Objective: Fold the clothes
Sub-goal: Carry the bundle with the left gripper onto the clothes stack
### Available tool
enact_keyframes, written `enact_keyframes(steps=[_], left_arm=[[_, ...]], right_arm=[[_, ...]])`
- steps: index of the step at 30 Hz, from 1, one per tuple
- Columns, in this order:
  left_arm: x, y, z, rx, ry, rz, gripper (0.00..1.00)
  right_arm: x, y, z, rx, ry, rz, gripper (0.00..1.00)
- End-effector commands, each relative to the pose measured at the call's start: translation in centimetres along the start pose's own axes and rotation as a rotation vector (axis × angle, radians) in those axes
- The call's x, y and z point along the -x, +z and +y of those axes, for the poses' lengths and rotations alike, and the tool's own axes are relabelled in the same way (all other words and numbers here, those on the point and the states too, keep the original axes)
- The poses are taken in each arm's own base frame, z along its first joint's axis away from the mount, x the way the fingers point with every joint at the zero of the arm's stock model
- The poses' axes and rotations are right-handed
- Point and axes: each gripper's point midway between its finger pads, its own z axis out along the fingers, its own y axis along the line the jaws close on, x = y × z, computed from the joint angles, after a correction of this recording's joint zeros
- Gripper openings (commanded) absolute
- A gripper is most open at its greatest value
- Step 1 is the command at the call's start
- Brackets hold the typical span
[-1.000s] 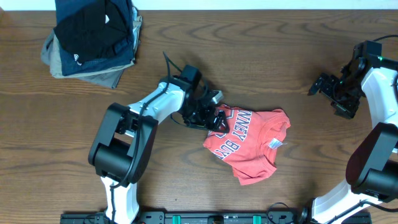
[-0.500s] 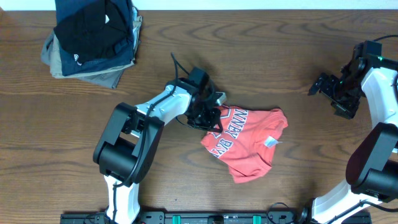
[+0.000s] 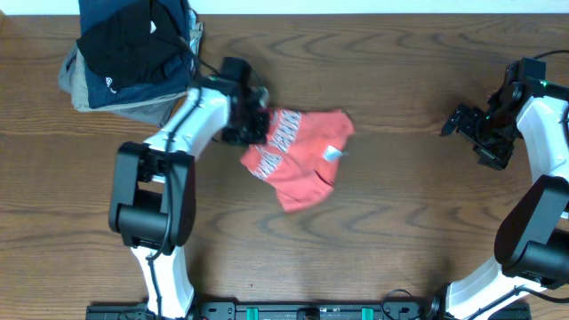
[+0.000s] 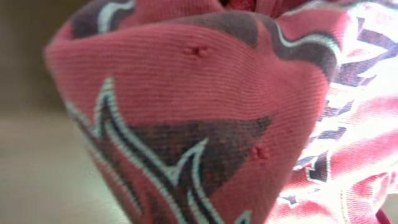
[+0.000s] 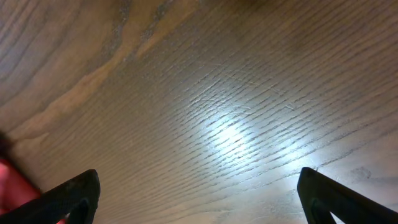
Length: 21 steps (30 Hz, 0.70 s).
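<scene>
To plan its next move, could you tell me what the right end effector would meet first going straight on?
Probably the bare wooden table: only wood shows ahead of the open right end effector, though depth is unclear.

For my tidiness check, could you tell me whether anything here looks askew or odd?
The red T-shirt lies crumpled in a bunched heap rather than flat, its lettering creased, with one edge pinched in the left gripper.

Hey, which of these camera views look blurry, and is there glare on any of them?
Left wrist: the T-shirt fills the frame, too close and soft, and it is washed out white at the right edge. Right wrist: a bright glare patch sits on the table, and the wood grain around it is sharp. Overhead: evenly lit, sharp except for motion blur on the left arm and the T-shirt, no hard shadows.
</scene>
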Motion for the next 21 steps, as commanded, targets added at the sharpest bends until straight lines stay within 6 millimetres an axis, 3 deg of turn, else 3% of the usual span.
enact_keyframes(steps=[1, 5, 10, 21], left_arm=[[3.7, -2.6, 3.0, 0.152, 0.072, -0.103, 0.06], [7.0, -5.9, 5.2, 0.288, 0.065, -0.208, 0.06], [10.4, -9.6, 6.1, 0.364, 0.061, -0.333, 0.06], [16.3, -14.4, 8.4, 0.447, 0.035, -0.615, 0.06]], right_arm=[[0.4, -0.6, 0.2, 0.005, -0.019, -0.021, 0.99], [0.4, -0.6, 0.2, 0.005, -0.019, -0.021, 0.99], [0.4, -0.6, 0.2, 0.005, -0.019, -0.021, 0.99], [0.4, -0.6, 0.2, 0.005, -0.019, -0.021, 0.99]])
